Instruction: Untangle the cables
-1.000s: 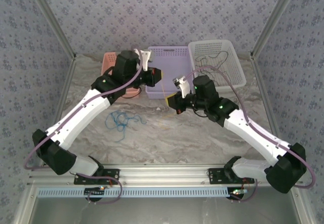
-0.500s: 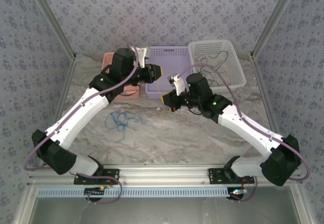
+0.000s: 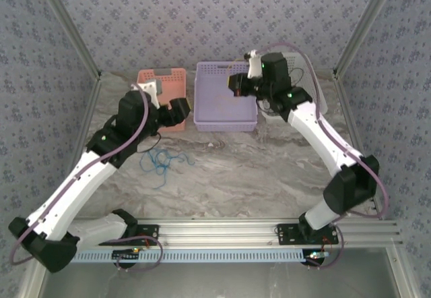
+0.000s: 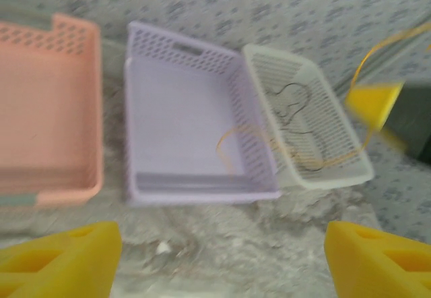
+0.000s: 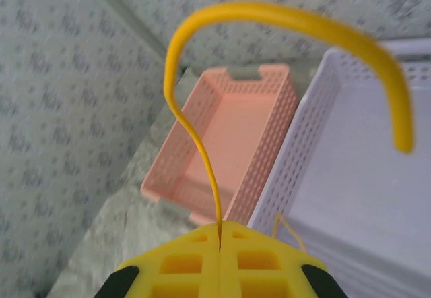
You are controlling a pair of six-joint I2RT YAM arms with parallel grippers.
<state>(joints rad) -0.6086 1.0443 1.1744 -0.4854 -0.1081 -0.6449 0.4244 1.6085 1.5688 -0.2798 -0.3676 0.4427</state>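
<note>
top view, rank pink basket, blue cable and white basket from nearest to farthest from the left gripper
From the left gripper:
1. pink basket, right beside it at the back left.
2. blue cable, loose on the table, nearer the arm bases.
3. white basket, at the far right of the basket row.

3 perforated baskets stand in a row along the upper part of a marbled tabletop (image 3: 256, 170): a pink basket (image 3: 168, 81) at left, a purple basket (image 3: 225, 124) in the centre, a white basket (image 4: 316, 89) at right. Patterned wallpaper (image 3: 202, 15) fills the top; a metal rail (image 3: 222, 229) crosses the bottom.
</note>
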